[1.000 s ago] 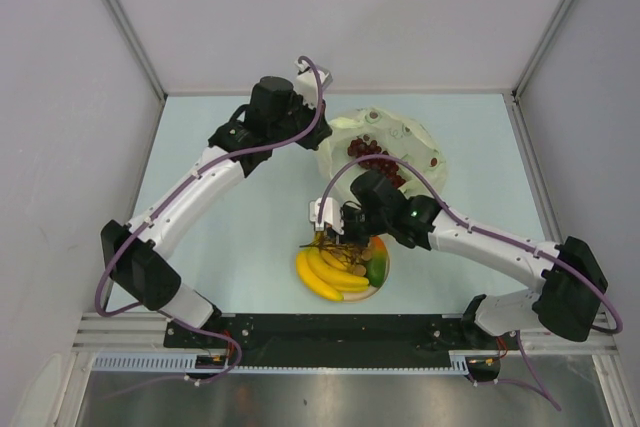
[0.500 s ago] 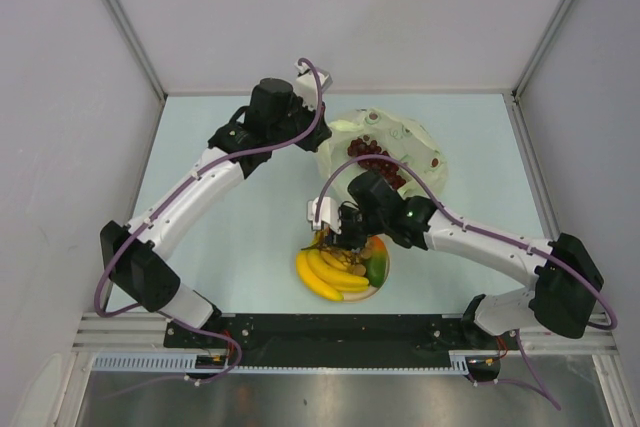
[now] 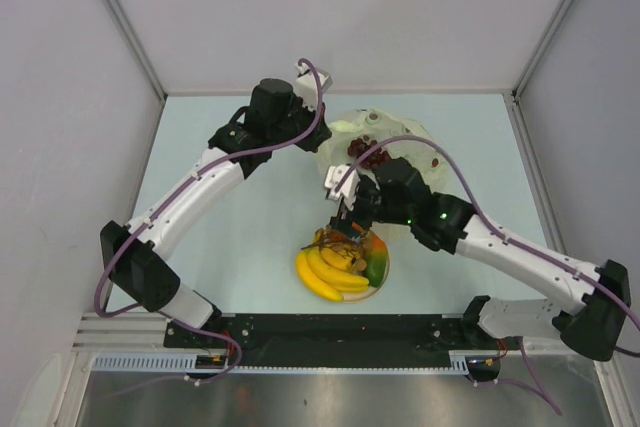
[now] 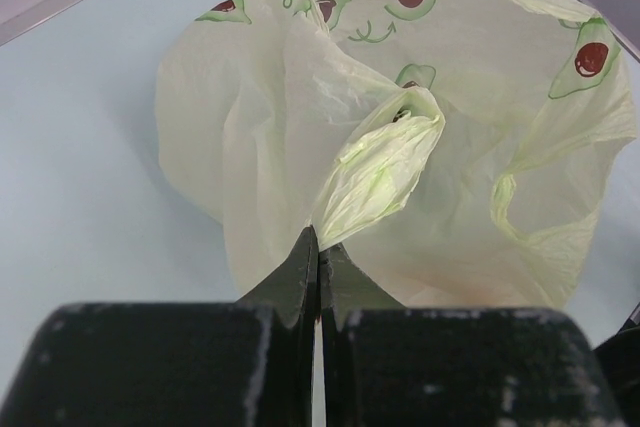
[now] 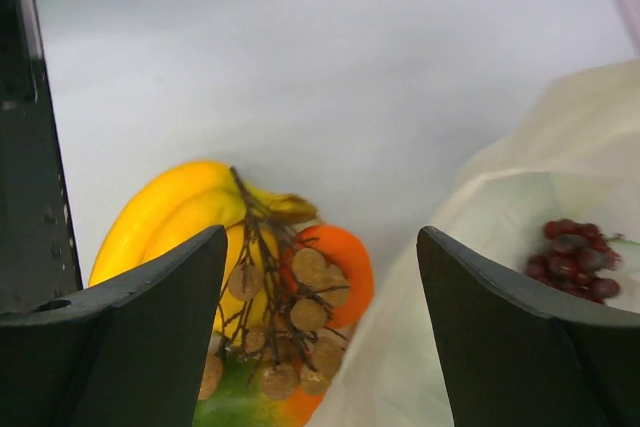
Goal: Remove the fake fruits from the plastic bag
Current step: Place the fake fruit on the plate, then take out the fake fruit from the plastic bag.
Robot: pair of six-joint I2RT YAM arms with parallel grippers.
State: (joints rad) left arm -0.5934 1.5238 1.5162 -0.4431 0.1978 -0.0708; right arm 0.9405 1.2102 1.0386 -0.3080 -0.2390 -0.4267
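At 12 o'clock from the fake fruits, our left gripper pinched the plastic bag; our right gripper gaped empty.

The table is being overlooked from above and behind the arm bases by the top external camera. The plastic bag is being framed closely, angled downward, from the left wrist. The fake fruits are being viewed steeply downward from the right wrist. The bag is being shared by all views.

pale blue table, plain grey walls
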